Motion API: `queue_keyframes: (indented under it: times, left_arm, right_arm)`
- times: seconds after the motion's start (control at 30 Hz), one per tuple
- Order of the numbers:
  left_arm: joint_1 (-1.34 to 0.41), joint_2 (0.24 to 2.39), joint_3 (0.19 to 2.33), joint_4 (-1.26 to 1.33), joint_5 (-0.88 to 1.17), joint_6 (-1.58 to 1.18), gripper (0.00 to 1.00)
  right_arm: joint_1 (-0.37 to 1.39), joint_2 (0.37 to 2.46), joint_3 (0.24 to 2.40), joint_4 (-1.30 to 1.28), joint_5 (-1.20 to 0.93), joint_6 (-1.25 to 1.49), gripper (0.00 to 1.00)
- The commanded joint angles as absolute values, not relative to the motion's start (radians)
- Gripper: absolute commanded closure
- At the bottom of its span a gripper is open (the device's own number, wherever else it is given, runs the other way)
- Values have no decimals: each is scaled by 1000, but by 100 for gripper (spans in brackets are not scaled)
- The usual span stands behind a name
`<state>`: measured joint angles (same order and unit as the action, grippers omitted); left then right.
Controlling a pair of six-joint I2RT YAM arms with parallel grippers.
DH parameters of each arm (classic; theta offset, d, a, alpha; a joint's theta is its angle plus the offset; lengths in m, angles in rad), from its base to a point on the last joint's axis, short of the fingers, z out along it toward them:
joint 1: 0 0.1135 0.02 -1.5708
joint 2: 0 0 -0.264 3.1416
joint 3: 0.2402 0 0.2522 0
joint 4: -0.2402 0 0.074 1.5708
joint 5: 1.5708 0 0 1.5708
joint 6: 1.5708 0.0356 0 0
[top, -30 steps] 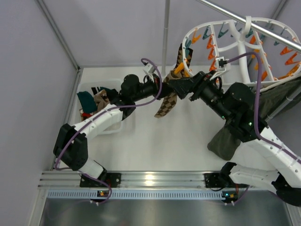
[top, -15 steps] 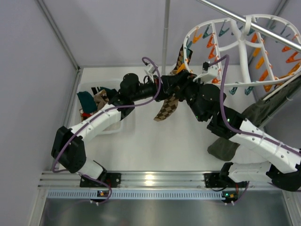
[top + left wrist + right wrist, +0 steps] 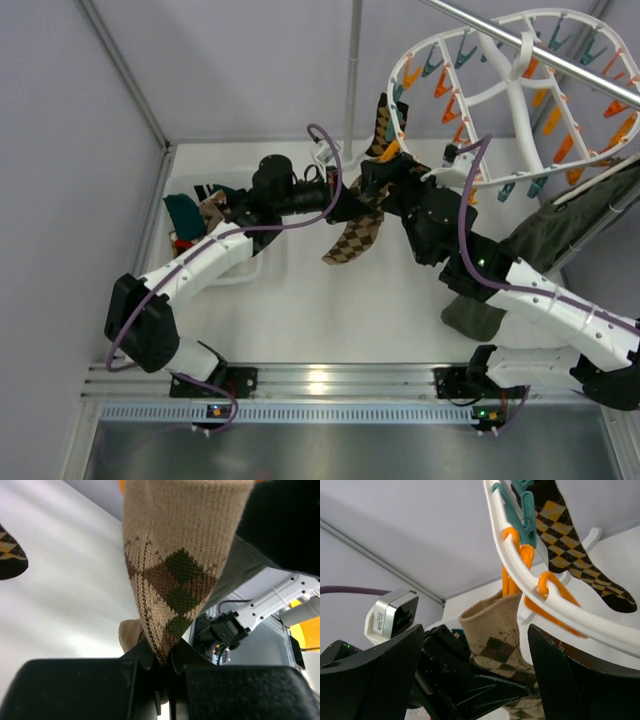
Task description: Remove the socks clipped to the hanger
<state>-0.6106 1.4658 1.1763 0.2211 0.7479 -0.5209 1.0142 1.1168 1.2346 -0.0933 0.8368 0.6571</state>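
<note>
The white oval hanger (image 3: 500, 100) hangs from the rail at the top right, its orange and teal clips dangling. A tan argyle sock (image 3: 352, 240) hangs from an orange clip (image 3: 512, 565) at the frame's left end. A dark brown-and-yellow argyle sock (image 3: 385, 118) hangs from a clip beside it. My left gripper (image 3: 345, 207) is shut on the tan sock's lower part (image 3: 170, 565). My right gripper (image 3: 385, 182) is open, its fingers (image 3: 370, 680) on either side of the sock's cuff (image 3: 495, 635), just under the hanger rim (image 3: 560, 605).
A white bin (image 3: 262, 272) on the table's left holds several socks. A dark green garment (image 3: 530, 250) hangs at the right, down to the table. The metal rail (image 3: 560, 55) crosses the top right, and a vertical pole (image 3: 352, 70) stands behind.
My right arm has turned and lowered its gripper by the clipped cuff. The hanger has tilted and shifted up. My left gripper kept its hold on the tan sock.
</note>
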Motion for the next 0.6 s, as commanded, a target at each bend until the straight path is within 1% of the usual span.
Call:
queue_keyframes:
  times: [0.0, 0.07, 0.17, 0.57]
  left_arm:
    - [-612, 1399, 1207, 225, 842, -495, 100]
    - [-612, 1397, 1210, 222, 867, -492, 100]
    - [-612, 1399, 1209, 222, 888, -491, 100]
    - [-614, 1365, 1204, 222, 939, -476, 100]
  right_arm:
    - [968, 1075, 1224, -31, 795, 673, 19]
    - [936, 1065, 1200, -11, 740, 699, 19]
    - [914, 1063, 1175, 32, 712, 727, 19]
    - [865, 1126, 1170, 61, 649, 891, 18]
